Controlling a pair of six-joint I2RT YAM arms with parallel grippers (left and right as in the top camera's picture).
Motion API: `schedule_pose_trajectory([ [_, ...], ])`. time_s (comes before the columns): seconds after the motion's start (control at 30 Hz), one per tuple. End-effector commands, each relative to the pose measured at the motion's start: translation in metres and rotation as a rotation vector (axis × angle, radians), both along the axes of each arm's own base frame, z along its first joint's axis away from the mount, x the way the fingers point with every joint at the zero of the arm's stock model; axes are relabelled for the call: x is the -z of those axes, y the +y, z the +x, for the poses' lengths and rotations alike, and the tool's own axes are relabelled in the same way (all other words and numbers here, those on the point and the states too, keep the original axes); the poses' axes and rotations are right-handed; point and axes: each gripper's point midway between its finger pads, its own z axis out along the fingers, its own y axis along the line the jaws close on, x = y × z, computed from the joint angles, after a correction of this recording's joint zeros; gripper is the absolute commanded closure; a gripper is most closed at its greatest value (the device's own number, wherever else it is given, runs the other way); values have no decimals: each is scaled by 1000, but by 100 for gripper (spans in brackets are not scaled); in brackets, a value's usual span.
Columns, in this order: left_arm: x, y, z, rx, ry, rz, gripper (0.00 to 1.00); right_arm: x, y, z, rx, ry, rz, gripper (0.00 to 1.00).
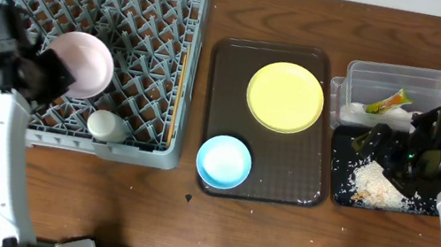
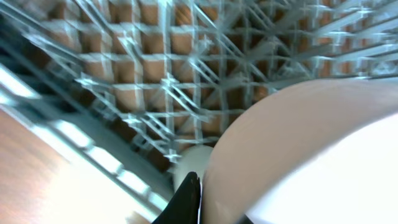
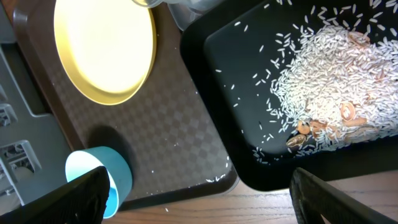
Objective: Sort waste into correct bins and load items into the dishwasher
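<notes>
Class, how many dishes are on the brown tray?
2. The yellow plate lies at the far end of the brown tray. The blue bowl stands at its near left corner. Nothing on the tray looks hidden.

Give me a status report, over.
Left gripper at pale bowl in dish rack, grip unclear. Right gripper open over black tray of rice. Yellow plate, blue bowl on brown tray, unloaded. No obstruction seen.

Blur is smearing the dish rack (image 2: 186,74) and the pale bowl (image 2: 311,155), which is running off the left wrist view; the right wrist view's top is cropping the yellow plate (image 3: 102,50)
</notes>
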Motion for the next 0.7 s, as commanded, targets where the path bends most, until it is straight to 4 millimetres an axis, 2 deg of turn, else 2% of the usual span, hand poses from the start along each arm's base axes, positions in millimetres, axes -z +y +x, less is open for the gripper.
schedule_pose_trajectory([
  [0.0,-23,18,-2,-5,95,428,92,1,-1,0,-10,-3,1,9],
  [0.2,-56,-8,23,34,125,914,92,1,-1,0,-11,-3,2,9],
  [0.27,-60,-21,36,71,146,1044,93,1,-1,0,-11,-3,2,9],
  [0.4,-40,-41,58,163,223,1170,93,1,-1,0,-10,-3,2,10],
  [0.53,-21,-45,73,151,303,1328,93,1,-1,0,-11,-4,1,9],
  [0.67,-2,-51,82,174,339,1371,93,1,-1,1,-11,-7,1,9],
])
